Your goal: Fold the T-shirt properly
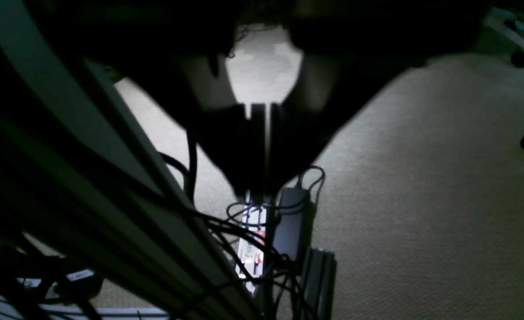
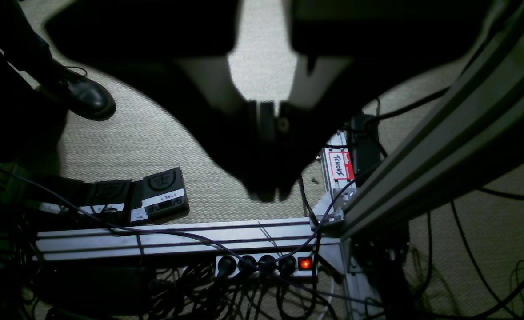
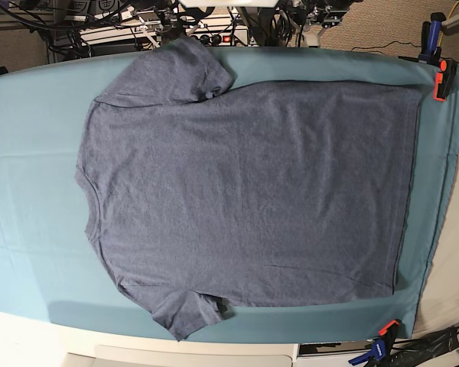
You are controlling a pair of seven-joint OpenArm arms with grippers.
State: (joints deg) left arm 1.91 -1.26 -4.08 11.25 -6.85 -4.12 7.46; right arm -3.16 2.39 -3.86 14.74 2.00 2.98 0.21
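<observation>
The T-shirt (image 3: 245, 191) lies spread flat on the teal table cloth (image 3: 30, 153) in the base view, plain side up. Its collar (image 3: 88, 195) points left and its hem (image 3: 409, 191) right, with one sleeve (image 3: 187, 69) at the far edge and the other (image 3: 187, 313) at the near edge. Parts of both arms show at the top edge of the base view. My left gripper (image 1: 258, 193) is shut with nothing in it, hanging over carpet beside the table frame. My right gripper (image 2: 268, 195) is also shut and holds nothing, above the floor. No lettering shows on the shirt.
Orange and blue clamps (image 3: 442, 76) (image 3: 382, 340) pin the cloth at the right corners. Below the right gripper are foot pedals (image 2: 155, 193), a power strip (image 2: 266, 264), aluminium frame rails (image 2: 422, 164) and cables. A person's shoe (image 2: 84, 95) stands on the carpet.
</observation>
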